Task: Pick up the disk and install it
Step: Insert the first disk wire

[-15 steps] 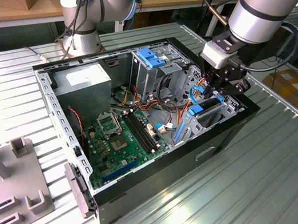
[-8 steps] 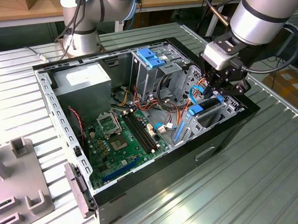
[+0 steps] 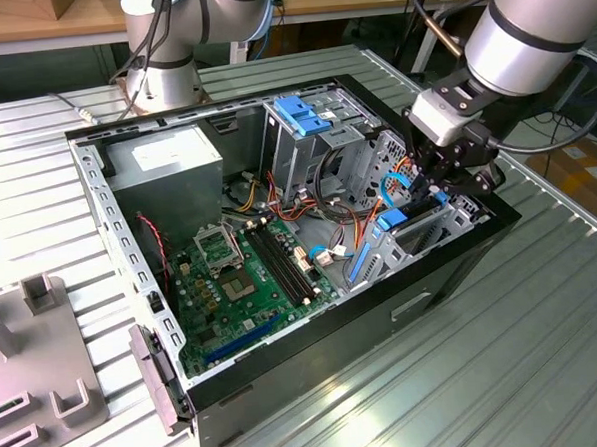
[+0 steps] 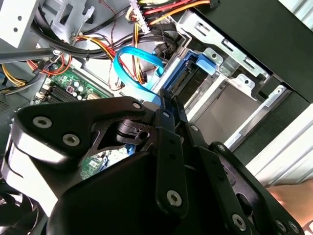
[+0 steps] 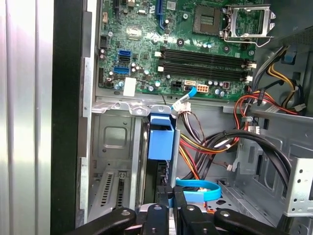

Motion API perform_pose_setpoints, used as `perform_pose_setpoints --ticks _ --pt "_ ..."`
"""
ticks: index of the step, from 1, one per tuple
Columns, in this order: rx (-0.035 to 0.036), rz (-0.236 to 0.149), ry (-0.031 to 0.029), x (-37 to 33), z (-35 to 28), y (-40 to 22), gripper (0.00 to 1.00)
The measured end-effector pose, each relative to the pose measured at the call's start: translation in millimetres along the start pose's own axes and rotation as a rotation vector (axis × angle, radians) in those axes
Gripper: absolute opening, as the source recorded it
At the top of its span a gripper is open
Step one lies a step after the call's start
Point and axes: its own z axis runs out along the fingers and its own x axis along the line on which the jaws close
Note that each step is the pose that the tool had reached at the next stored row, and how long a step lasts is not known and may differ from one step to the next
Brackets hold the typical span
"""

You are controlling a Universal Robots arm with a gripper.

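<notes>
The disk [image 3: 391, 222] stands on edge in the metal bay at the corner of the open computer case [image 3: 286, 374], toward the exterior view's right. Its light-blue carrier rail [image 5: 160, 139] points toward the motherboard, and its dark body sits between the bay walls. My gripper [image 3: 432, 191] reaches down into that corner from the exterior view's right. In both wrist views the black fingers [image 4: 168, 112] come together on the disk's [image 4: 193, 73] near edge, so the gripper [image 5: 171, 195] is shut on it.
A looped blue data cable [image 5: 198, 188] and bundles of coloured power wires [image 5: 205, 147] lie right beside the bay. The motherboard [image 3: 241, 277], power supply [image 3: 165, 165] and drive cage with its blue latch [image 3: 301, 113] fill the case. Grey fixtures [image 3: 37, 387] stand on the table.
</notes>
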Motion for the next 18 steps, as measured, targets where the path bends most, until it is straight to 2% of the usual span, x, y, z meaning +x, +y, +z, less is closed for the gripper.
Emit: perform_pose_setpoints --ticks 6,9,12,15,18 --pt "0.0002 0.000 -0.0025 2.0 2.5 0.5 0.16" --pt "0.0007 0.001 -0.0086 2.0 2.5 0.5 0.16" --pt "0.0016 0.002 -0.0195 1.9 2.5 0.5 0.16" --pt "0.0019 0.003 -0.0240 2.7 2.5 0.5 0.16" --pt "0.0019 0.003 -0.0243 4.4 2.5 0.7 0.16"
